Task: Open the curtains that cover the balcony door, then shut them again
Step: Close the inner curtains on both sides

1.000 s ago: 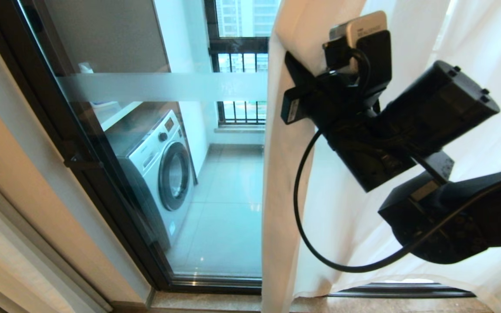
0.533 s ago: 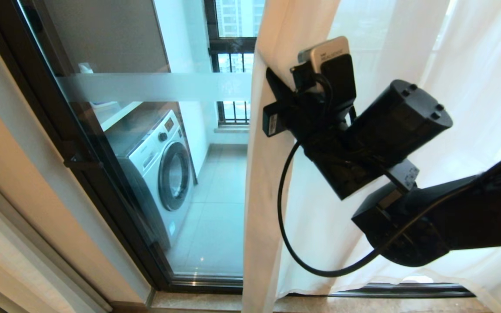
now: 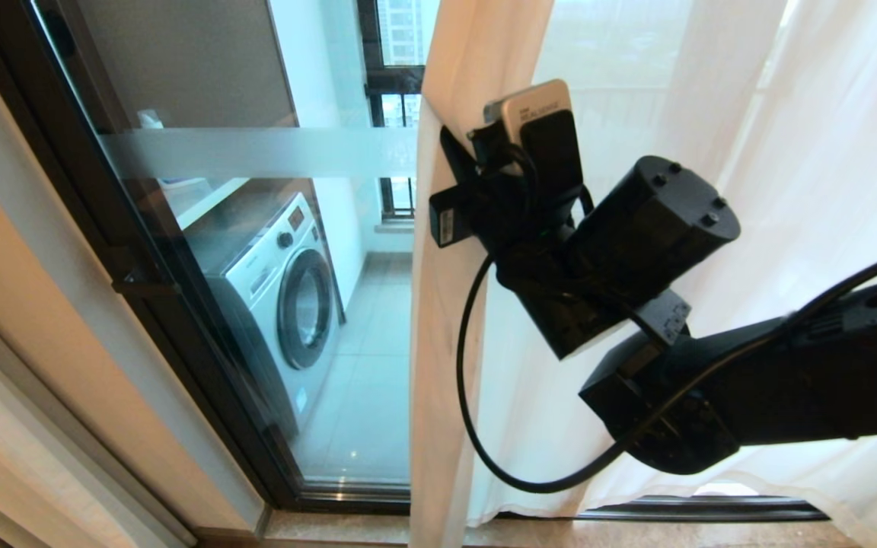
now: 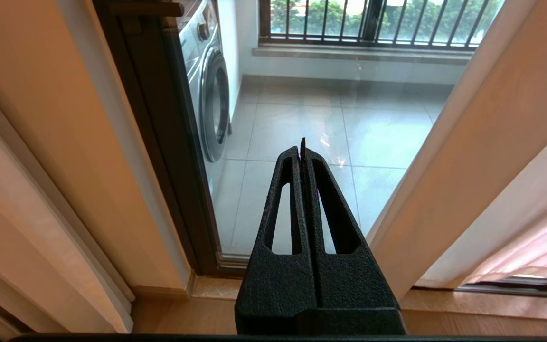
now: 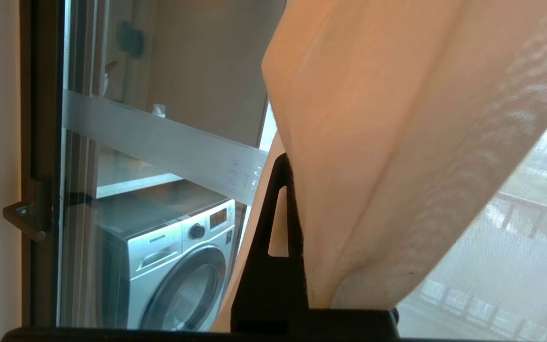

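Silver washing machine (image 5: 174,266); "SAMSUNG" lettering on front

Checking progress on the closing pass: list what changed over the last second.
The right gripper, shut on the curtain, dragged its edge leftward, covering more of the balcony door. The grip held; the washing machine and the shut left gripper did not move.

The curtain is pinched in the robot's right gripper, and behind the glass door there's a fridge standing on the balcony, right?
Not quite. The right gripper does pinch the curtain, but the appliance behind the glass door is a washing machine, not a fridge. The head view shows its round front door.
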Controlling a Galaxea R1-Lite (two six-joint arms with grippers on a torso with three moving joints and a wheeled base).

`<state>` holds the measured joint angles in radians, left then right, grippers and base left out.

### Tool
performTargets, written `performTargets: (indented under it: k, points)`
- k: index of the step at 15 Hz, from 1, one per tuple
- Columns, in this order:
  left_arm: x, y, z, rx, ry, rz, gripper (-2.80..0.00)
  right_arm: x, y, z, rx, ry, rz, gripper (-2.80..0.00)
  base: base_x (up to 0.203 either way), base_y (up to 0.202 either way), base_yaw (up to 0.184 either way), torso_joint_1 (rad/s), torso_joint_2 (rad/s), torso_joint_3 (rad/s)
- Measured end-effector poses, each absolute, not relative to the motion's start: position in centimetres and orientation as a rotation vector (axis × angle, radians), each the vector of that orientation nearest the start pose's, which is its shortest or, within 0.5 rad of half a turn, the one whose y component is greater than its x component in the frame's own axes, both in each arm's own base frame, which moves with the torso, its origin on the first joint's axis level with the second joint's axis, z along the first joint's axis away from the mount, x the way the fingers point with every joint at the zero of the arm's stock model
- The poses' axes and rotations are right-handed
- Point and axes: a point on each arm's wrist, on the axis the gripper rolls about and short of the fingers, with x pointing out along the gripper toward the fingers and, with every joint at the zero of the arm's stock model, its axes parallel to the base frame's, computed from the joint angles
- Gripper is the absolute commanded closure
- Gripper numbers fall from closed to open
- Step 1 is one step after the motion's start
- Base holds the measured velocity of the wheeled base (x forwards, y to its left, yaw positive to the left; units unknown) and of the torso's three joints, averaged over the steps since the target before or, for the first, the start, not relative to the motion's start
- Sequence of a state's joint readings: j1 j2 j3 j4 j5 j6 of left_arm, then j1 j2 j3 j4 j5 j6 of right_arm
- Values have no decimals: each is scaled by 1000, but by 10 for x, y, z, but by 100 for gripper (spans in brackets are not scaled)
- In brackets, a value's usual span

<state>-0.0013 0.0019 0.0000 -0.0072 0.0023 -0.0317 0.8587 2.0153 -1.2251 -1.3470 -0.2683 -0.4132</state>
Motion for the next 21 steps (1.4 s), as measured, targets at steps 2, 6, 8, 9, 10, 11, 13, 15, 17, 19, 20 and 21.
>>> performTargets:
  k: [2, 6, 8, 9, 10, 11, 13, 15, 17, 19, 20, 21]
  points:
    - [-23, 0, 76, -32, -5, 1, 0, 261, 293, 252, -94, -580, 463, -211, 0, 0, 0, 0, 0, 0]
    - [-23, 0, 76, -32, -5, 1, 0, 266, 292, 249, -99, -563, 442, -280, 0, 0, 0, 0, 0, 0]
    - [-23, 0, 76, -32, -5, 1, 0, 269, 288, 249, -95, -554, 409, -280, 0, 0, 0, 0, 0, 0]
    - [-23, 0, 76, -32, -5, 1, 0, 271, 287, 249, -94, -555, 400, -280, 0, 0, 0, 0, 0, 0]
    - [-23, 0, 76, -31, -5, 1, 0, 272, 285, 249, -97, -552, 397, -280, 0, 0, 0, 0, 0, 0]
    - [-23, 0, 76, -32, -5, 1, 0, 272, 283, 249, -98, -552, 392, -280, 0, 0, 0, 0, 0, 0]
    - [-23, 0, 76, -32, -5, 1, 0, 269, 278, 250, -102, -547, 389, -280, 0, 0, 0, 0, 0, 0]
    - [-23, 0, 76, -31, -5, 1, 0, 264, 266, 251, -109, -540, 379, -280, 0, 0, 0, 0, 0, 0]
    - [-23, 0, 76, -32, -5, 1, 0, 256, 249, 250, -129, -516, 368, -280, 0, 0, 0, 0, 0, 0]
    - [-23, 0, 76, -32, -5, 2, 0, 246, 229, 248, -150, -490, 356, -280, 0, 0, 0, 0, 0, 0]
    - [-23, 0, 76, -32, -5, 1, 0, 239, 221, 247, -158, -480, 353, -280, 0, 0, 0, 0, 0, 0]
    - [-23, 0, 76, -32, -5, 2, 0, 231, 211, 245, -167, -469, 354, -280, 0, 0, 0, 0, 0, 0]
